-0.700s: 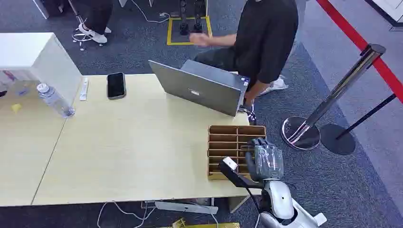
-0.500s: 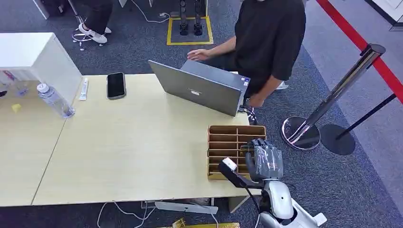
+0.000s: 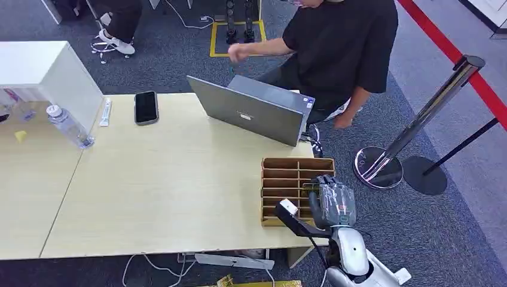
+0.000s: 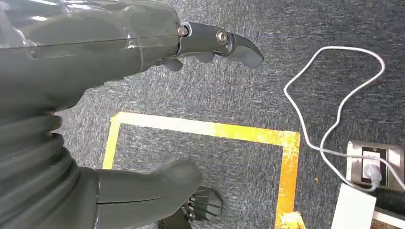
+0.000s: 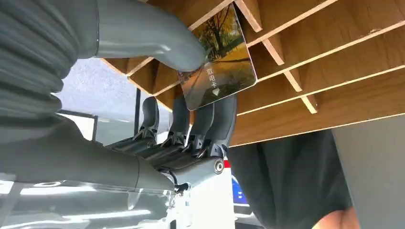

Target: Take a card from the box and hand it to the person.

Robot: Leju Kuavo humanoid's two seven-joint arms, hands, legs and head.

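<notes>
The right robot hand sits over the box at the bench corner, pinching a card among the box's wooden dividers, which stand close on each side of the card. Between the box and the person an open laptop blocks the straight way across the bench. Beside the bench's right edge lies open carpet, with a stanchion further out. Left of the box, bare benchtop reaches to a phone and a bottle.
</notes>
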